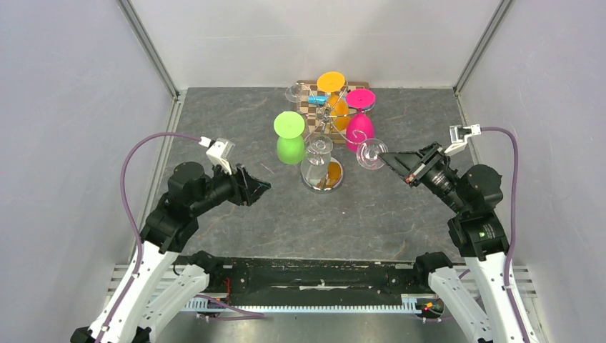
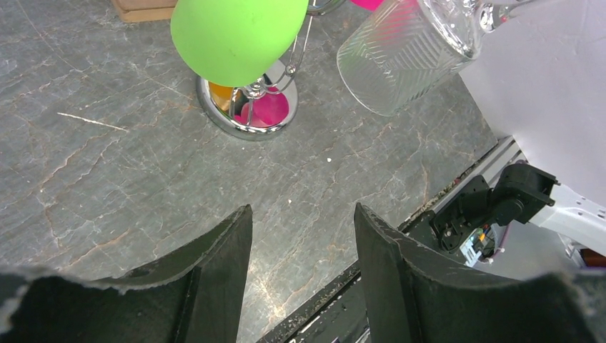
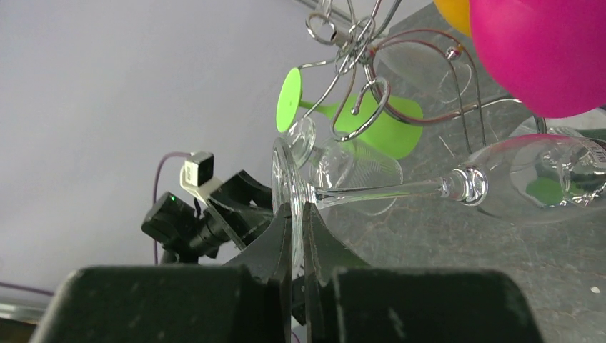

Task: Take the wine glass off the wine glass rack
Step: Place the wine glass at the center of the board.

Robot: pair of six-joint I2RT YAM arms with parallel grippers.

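The wine glass rack (image 1: 326, 118) is a chrome stand with a round base (image 2: 214, 107) and curled wire arms (image 3: 355, 37). Green (image 1: 289, 139), orange (image 1: 332, 93), pink (image 1: 359, 121) and clear glasses hang on it. My right gripper (image 1: 389, 158) is shut on the round foot of a clear wine glass (image 1: 371, 153). In the right wrist view this glass (image 3: 386, 191) lies sideways, stem level, bowl to the right under the pink glass, just below the wire arms. I cannot tell whether it touches them. My left gripper (image 2: 304, 214) hangs open and empty left of the rack.
A checkered wooden board (image 1: 311, 100) lies behind the rack. A ribbed clear glass (image 2: 404, 53) hangs next to the green one (image 2: 236, 36). The table's front rail (image 1: 314, 275) runs between the arm bases. Grey walls close in the sides and the back.
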